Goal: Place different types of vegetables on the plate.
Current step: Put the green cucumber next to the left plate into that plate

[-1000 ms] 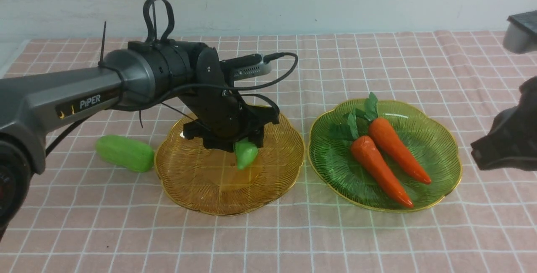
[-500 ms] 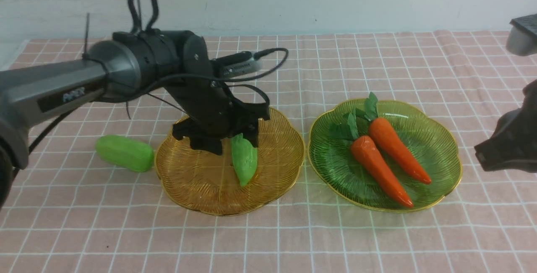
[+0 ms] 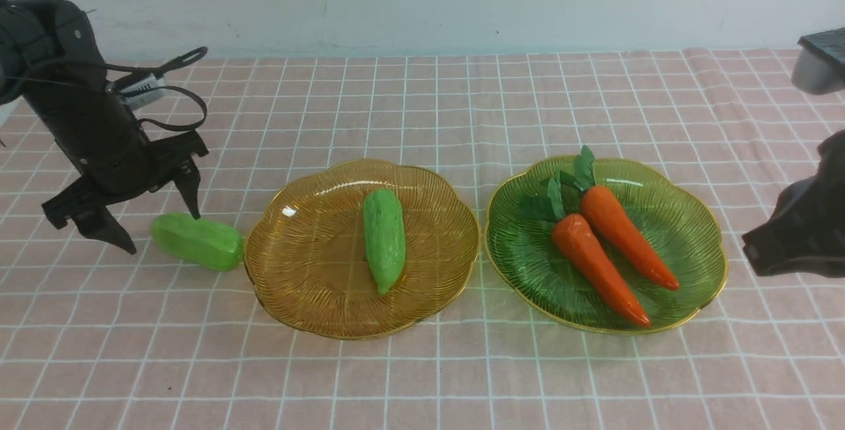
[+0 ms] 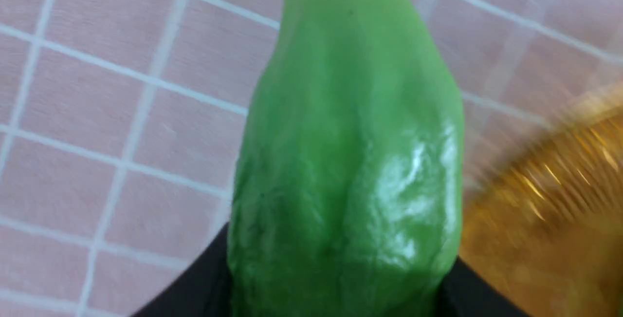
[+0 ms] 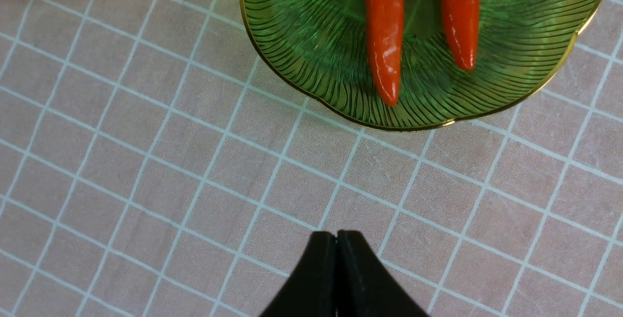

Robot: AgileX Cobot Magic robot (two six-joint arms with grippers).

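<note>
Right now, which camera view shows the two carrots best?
The front view: both carrots appear whole, leafy tops included. The right wrist view catches only their lower, pointed parts; the left wrist view shows neither.

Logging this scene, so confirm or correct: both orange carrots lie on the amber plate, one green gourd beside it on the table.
Wrong plate: the front view shows both orange carrots on the green plate; one green gourd does lie beside the amber plate.

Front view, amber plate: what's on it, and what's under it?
On the amber plate: one green gourd, lying near the middle. Under the plate: only blurry tint through the glass, so I can't tell; the gourd also hides the patch beneath itself.
</note>
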